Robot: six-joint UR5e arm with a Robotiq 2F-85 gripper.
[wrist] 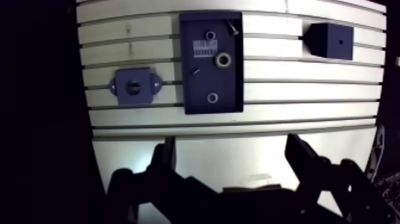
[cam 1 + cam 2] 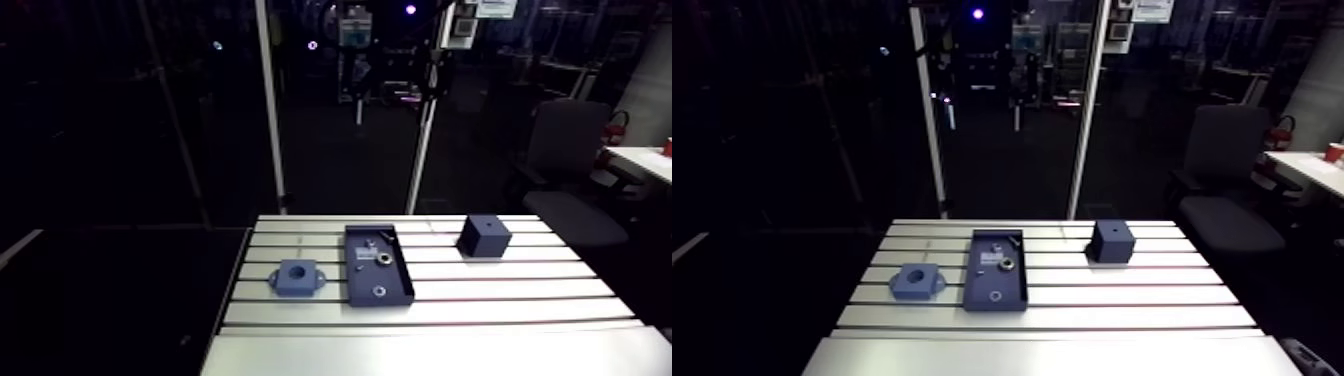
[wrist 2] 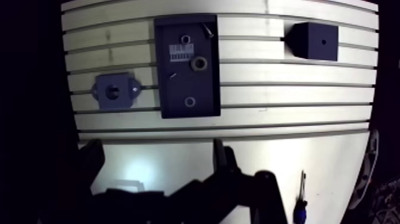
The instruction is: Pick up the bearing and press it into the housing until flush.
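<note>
Looking from the arm view, we see the bench [image 2: 500,300] carrying three dark blue parts across its far half: the housing [image 2: 295,276] toward the left edge, a tray [image 2: 395,282] in the middle, and a cube [image 2: 484,236] toward the right edge. The bearing [image 2: 383,259] lies in the tray as a bright ring, with a smaller ring [image 2: 379,291] closer to the near edge. The tool shows at the top here.

From the wrist view, the tool [image 1: 231,146] hangs over the bare near edge, its fingers [image 1: 165,158] wide apart and holding nothing, well short of the tray. The housing's bore looks empty. We judge nothing done yet: reaching, grasping, carrying and pressing flush all remain.
</note>
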